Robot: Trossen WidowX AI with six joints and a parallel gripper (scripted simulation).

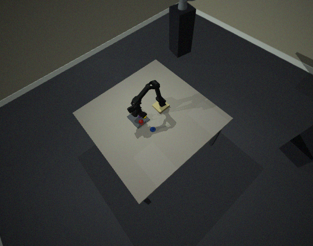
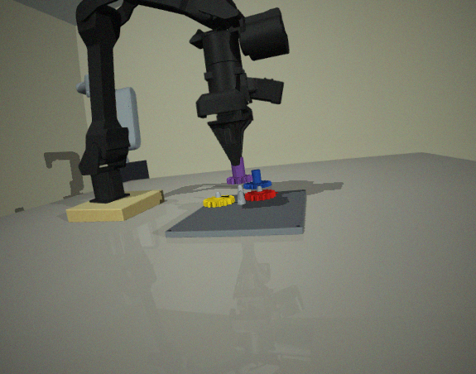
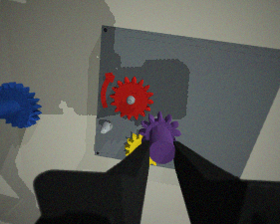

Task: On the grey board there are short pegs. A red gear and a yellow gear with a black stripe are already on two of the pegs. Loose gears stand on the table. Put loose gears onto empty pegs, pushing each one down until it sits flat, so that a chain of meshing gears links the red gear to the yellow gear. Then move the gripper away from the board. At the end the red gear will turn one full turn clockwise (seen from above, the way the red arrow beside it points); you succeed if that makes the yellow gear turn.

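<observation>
My gripper (image 3: 160, 145) (image 2: 238, 162) is shut on the hub of a purple gear (image 3: 159, 134) (image 2: 239, 176) and holds it just above the grey board (image 3: 224, 99) (image 2: 253, 217) (image 1: 132, 117). The red gear (image 3: 132, 98) (image 2: 260, 195) (image 1: 141, 121) sits on its peg with a red arrow (image 3: 106, 90) beside it. The yellow gear (image 3: 134, 144) (image 2: 218, 201) is partly hidden under the purple gear in the wrist view. An empty pale peg (image 3: 106, 127) (image 2: 240, 194) stands on the board between them. A blue gear (image 3: 15, 105) (image 2: 257, 182) (image 1: 152, 129) stands loose on the table beside the board.
The arm's base stands on a tan block (image 2: 112, 207) (image 1: 161, 107) at the back left. A tall dark pillar (image 1: 182, 28) stands beyond the table on the floor.
</observation>
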